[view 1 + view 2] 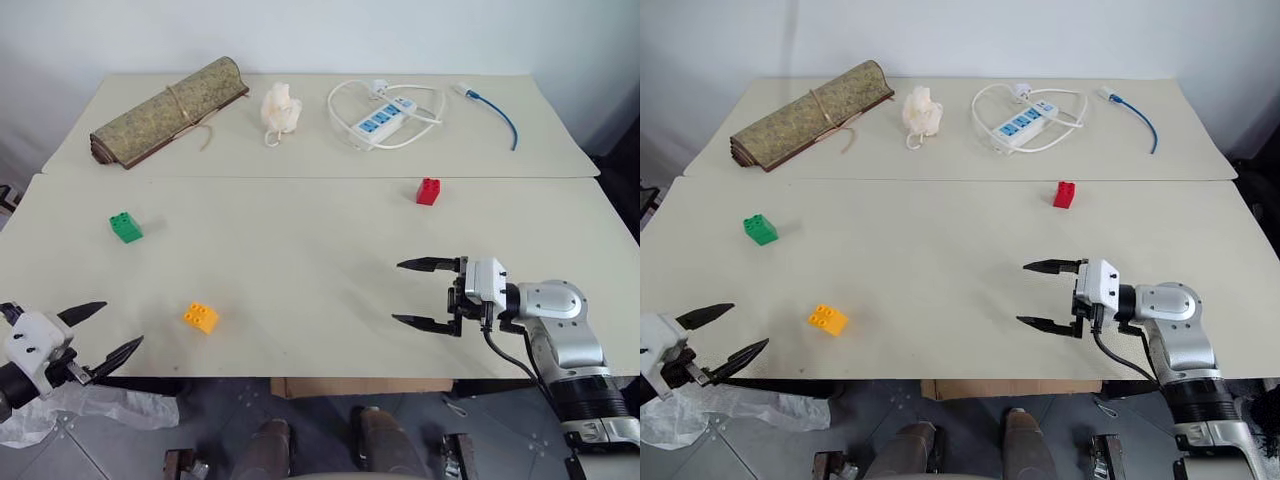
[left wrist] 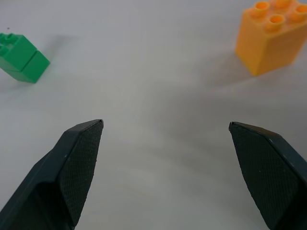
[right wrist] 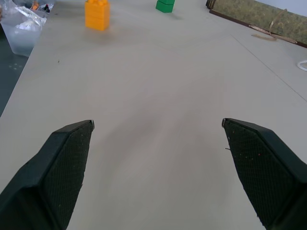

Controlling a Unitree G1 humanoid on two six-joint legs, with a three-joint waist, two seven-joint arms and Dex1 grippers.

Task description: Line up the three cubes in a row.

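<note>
Plainly, nothing of the row had been made yet — the three cubes lay scattered across the near table, each well apart from the others. Taking the yellow-orange cube as the landmark, near the front edge on the robot's left, the green cube sat farther back and a little more to the left of it, and the red cube lay far off to the right and farther back again, close to the seam where the second table began.

The left gripper hung at the front-left corner, just to the left of the yellow-orange cube, its black fingers spread wide with nothing between them; the left wrist view showed bare tabletop in the gap, with the yellow-orange and green cubes ahead of it. The right gripper hovered well to the right of the yellow-orange cube, pointing toward it, jaws equally wide and empty.

A rolled mat, a crumpled white cloth, a power strip with its cable and a blue-ended cable lay along the far table — none of them part of the job.

By the look of it, the whole task remained: no cube was gripped, and all three were still to be brought into line.
</note>
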